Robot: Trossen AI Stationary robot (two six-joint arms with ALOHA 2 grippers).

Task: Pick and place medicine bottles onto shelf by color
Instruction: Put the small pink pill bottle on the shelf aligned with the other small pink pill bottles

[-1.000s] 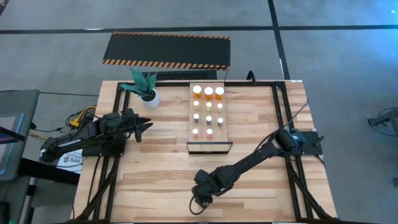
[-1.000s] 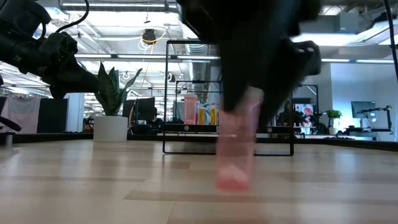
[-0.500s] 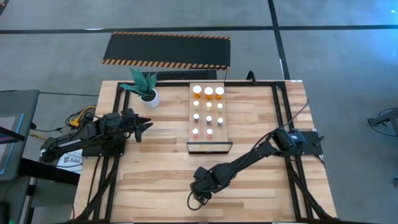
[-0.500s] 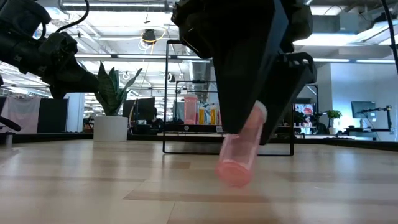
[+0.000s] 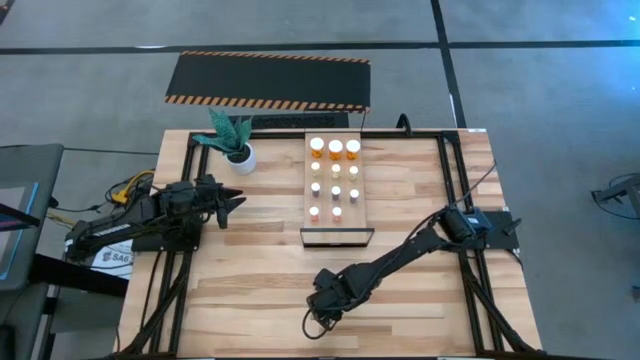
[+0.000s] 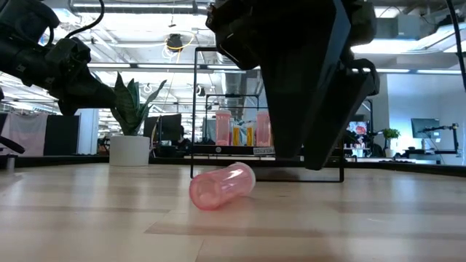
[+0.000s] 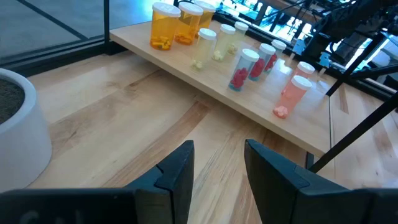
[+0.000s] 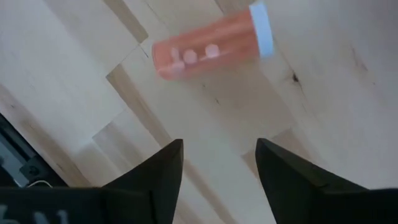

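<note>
Pink bottle (image 6: 222,185) lay on its side on counter (image 5: 250,270), ungripped; right end effector (image 8: 217,163) hovered above, fingers apart.

A plant, a mat and a wooden table

A green plant in a white pot (image 5: 240,155) stands near the back of the plank table (image 5: 260,270). A black mat with orange striped edges (image 5: 268,80) lies on the grey floor (image 5: 80,90) behind the table.
</note>
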